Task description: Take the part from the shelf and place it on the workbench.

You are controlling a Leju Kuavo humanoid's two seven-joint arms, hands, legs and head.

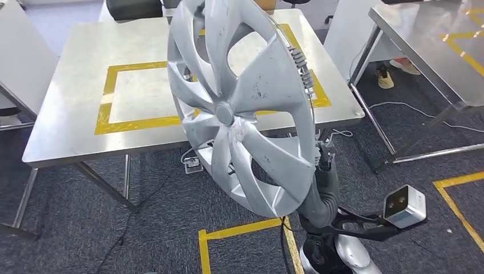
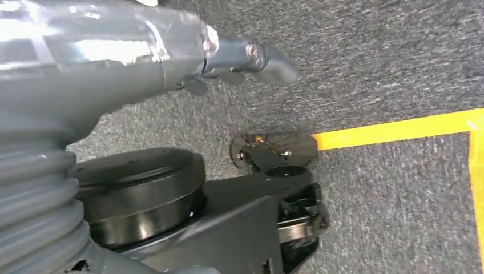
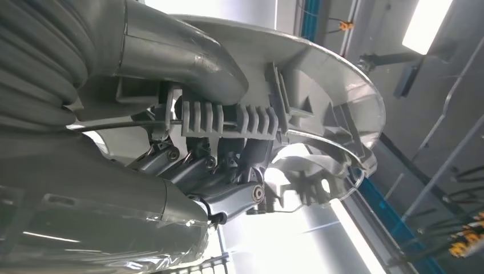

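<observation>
Silver hubcap (image 1: 240,108) upright, rim gripped by right hand (image 3: 228,171) fingers (image 3: 200,165), left hand (image 2: 171,51) empty

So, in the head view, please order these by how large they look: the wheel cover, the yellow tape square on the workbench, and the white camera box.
1. wheel cover, though it is nearest the camera.
2. yellow tape square, partly hidden behind it.
3. white camera box, clearly smallest.

Steel workbench (image 1: 68,120) w/ yellow tape square (image 1: 122,123)
</observation>
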